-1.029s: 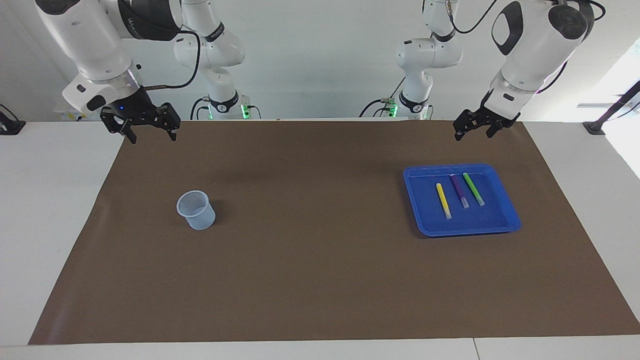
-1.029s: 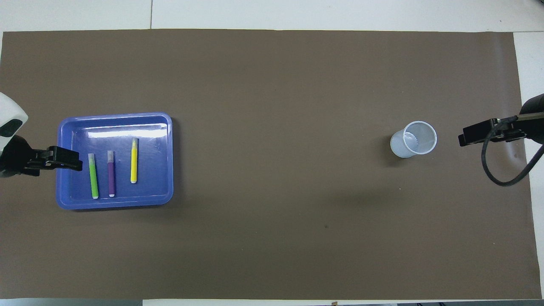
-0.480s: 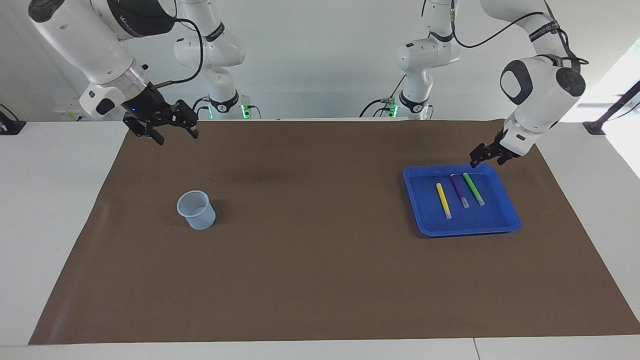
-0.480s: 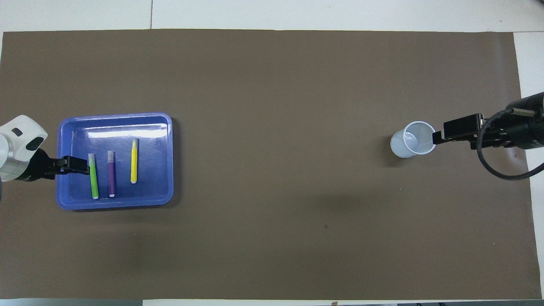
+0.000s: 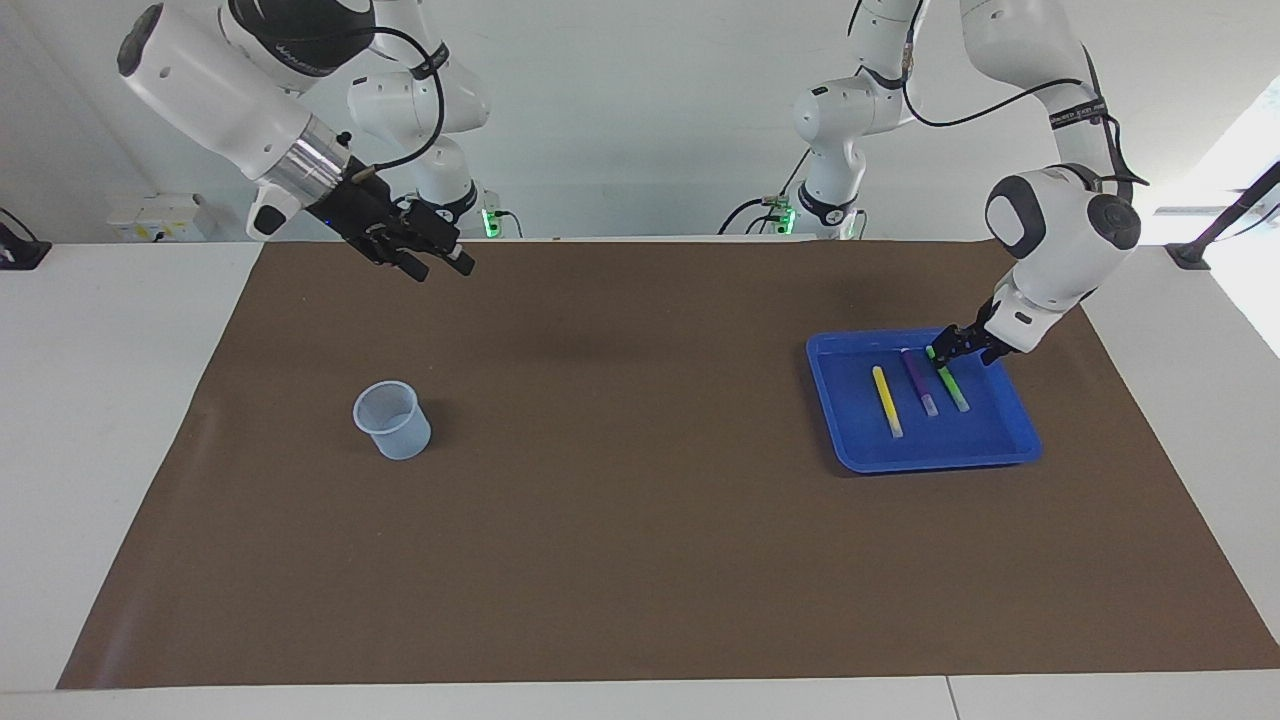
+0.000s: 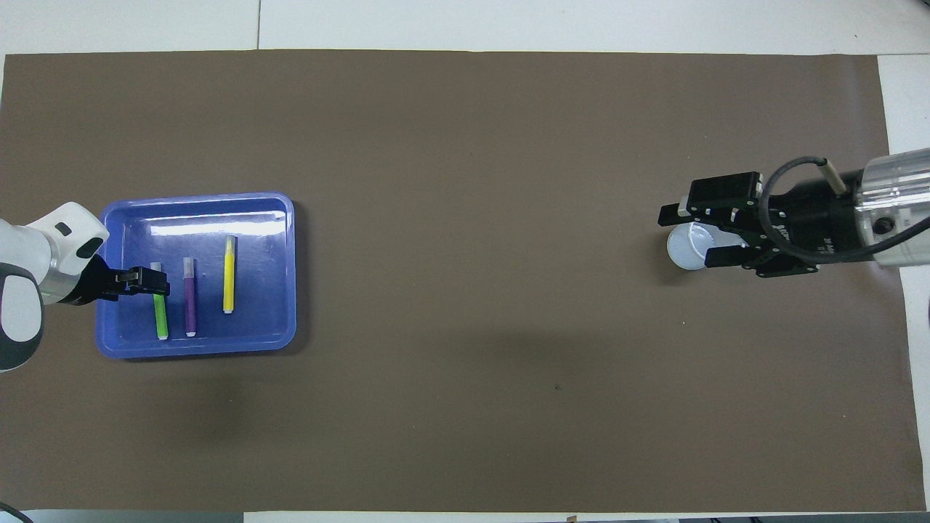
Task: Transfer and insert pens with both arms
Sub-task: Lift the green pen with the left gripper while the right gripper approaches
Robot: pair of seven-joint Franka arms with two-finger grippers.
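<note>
Three pens lie side by side in a blue tray (image 5: 920, 462) (image 6: 196, 349) at the left arm's end: yellow (image 5: 886, 400) (image 6: 229, 274), purple (image 5: 920, 382) (image 6: 189, 298) and green (image 5: 953, 390) (image 6: 160, 319). My left gripper (image 5: 955, 352) (image 6: 149, 280) is low above the tray, open, over the end of the green pen farther from the robots. That pen still lies flat. My right gripper (image 5: 440, 268) (image 6: 690, 236) hangs open and holds nothing, high above the mat at the right arm's end. From overhead it partly covers the cup.
A pale translucent cup (image 5: 392, 420) (image 6: 686, 250) stands upright on the brown mat (image 5: 640, 520) toward the right arm's end. Two slimmer white arms with green-lit bases stand at the robots' edge of the table.
The left gripper came down from above the tray's edge to a little above the green pen. The right gripper swung in from the mat's edge toward the cup, staying high.
</note>
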